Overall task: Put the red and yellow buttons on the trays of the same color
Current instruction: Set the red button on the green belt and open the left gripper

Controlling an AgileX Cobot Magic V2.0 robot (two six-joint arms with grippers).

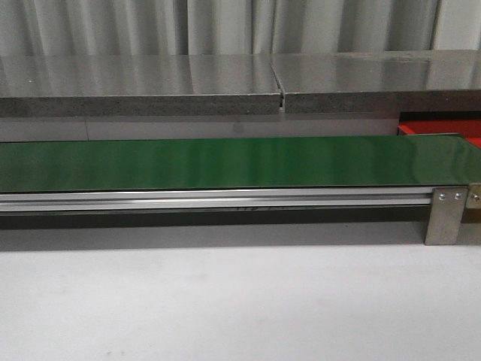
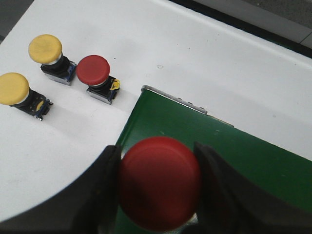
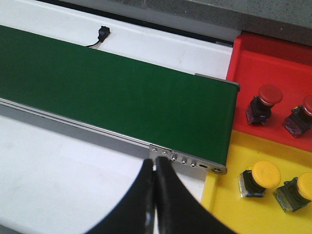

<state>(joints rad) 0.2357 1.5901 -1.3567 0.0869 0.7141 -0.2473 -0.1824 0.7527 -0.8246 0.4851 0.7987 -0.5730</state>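
Note:
In the left wrist view my left gripper (image 2: 157, 165) is shut on a red button (image 2: 158, 187), held over the end of the green belt (image 2: 243, 156). On the white table beside the belt stand a red button (image 2: 92, 69) and two yellow buttons (image 2: 45, 48) (image 2: 13, 88). My right gripper (image 3: 155, 163) is shut on nothing, hanging over the white table near the belt's other end. Past that end lie a red tray (image 3: 273, 58) holding two red buttons (image 3: 265, 100) (image 3: 302, 114) and a yellow tray (image 3: 229, 214) holding two yellow buttons (image 3: 261, 176) (image 3: 297, 190).
The long green belt (image 1: 225, 162) crosses the front view on a metal rail (image 1: 225, 200), with a corner of the red tray (image 1: 440, 128) behind its right end. A grey shelf (image 1: 143, 86) runs along the back. Neither arm shows in the front view.

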